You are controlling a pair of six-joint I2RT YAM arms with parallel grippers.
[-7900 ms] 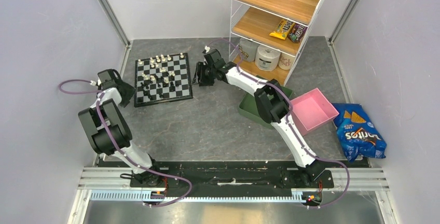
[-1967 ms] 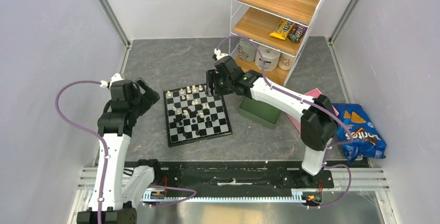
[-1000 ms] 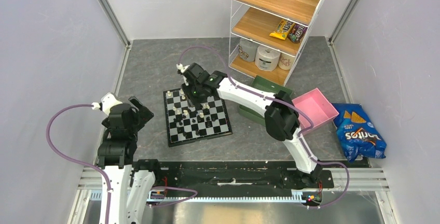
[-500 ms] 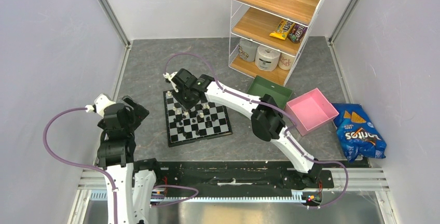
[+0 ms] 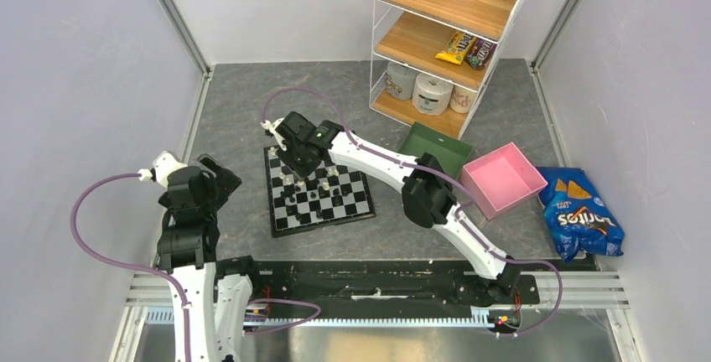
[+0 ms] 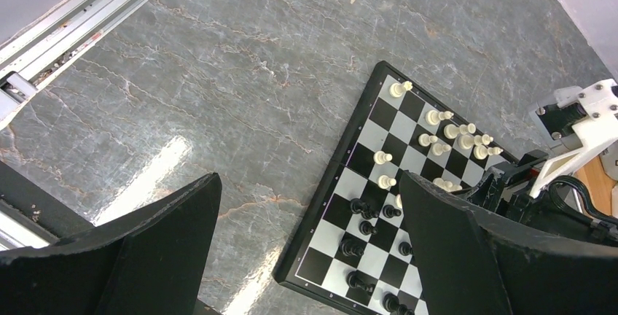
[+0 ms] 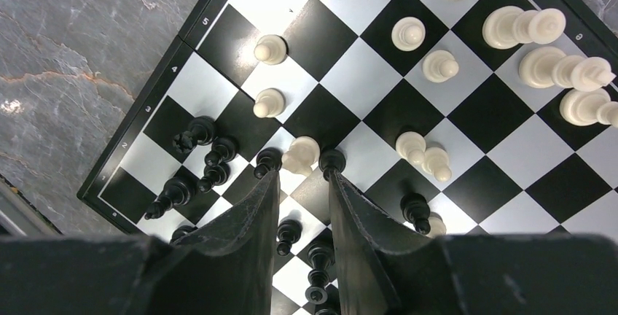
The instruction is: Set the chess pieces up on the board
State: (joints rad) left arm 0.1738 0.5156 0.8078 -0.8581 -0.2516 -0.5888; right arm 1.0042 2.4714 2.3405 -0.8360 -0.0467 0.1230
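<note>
My right hand (image 7: 300, 172) hangs low over the small black-and-white chequered chessboard (image 7: 362, 78) on the grey marbled bench (image 6: 240, 60), fingers (image 7: 248, 220) narrowed either side of a tiny cream-white chess piece (image 7: 301, 154) on the board's left side; I cannot tell whether they pinch it. My left hand (image 6: 310, 184) hovers beside the board, spread wide and holding nothing.

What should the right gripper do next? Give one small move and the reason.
Probably close the right gripper on the cream piece. Its fingers straddle that piece with little room on either side; whether they touch it yet is unclear. Black pieces stand right by the fingertips, so closing straight in, without sideways drift, looks safest.
</note>
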